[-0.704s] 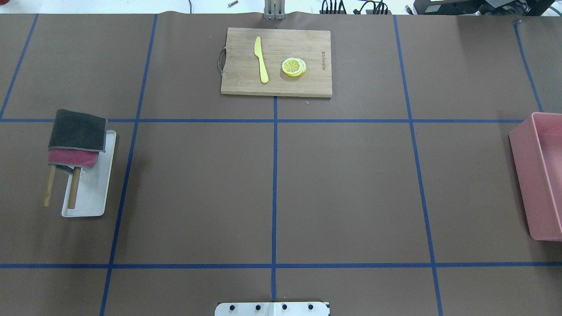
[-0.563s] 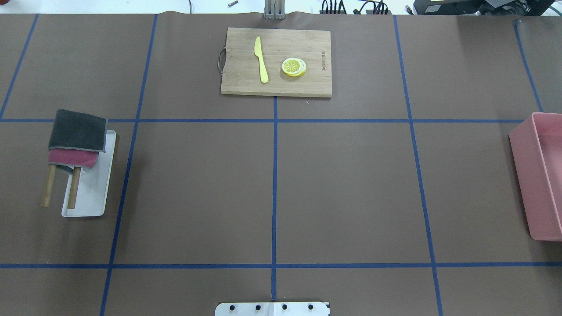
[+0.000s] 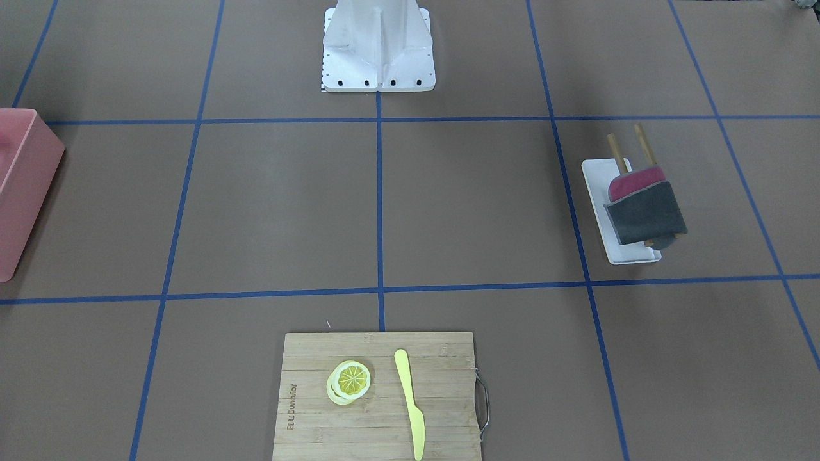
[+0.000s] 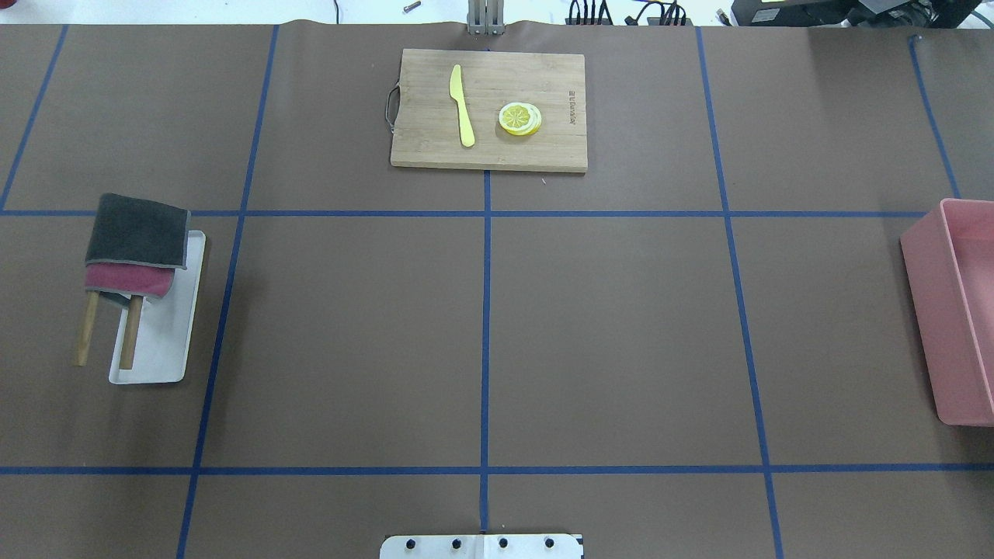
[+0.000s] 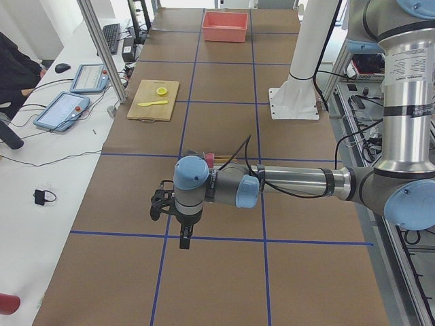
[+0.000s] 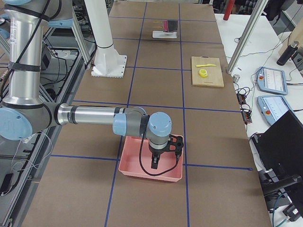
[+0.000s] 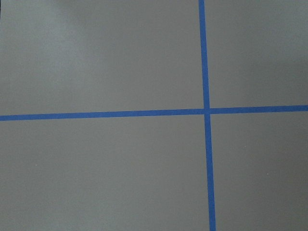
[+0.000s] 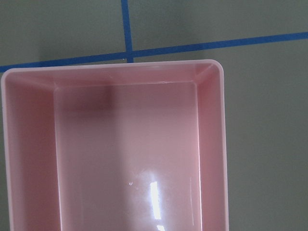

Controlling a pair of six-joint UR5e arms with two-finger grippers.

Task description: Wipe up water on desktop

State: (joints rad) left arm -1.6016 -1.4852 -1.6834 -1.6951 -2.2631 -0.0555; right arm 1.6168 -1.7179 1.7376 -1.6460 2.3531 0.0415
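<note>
Left gripper (image 5: 183, 239): seen only side-on, over desktop (image 5: 224, 272); spread cannot be told.
Right gripper (image 6: 154, 163): seen only side-on, over pink bin (image 6: 132, 158), overhead's 3 o'clock; spread cannot be told.

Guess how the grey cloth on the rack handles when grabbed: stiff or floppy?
Probably floppy: the grey cloth drapes folded over the wooden rack, so it should sag from a pinch. Likely light, being thin. It overlaps the red cloth, which may drag along; the slim rack on the white tray could tip.
</note>
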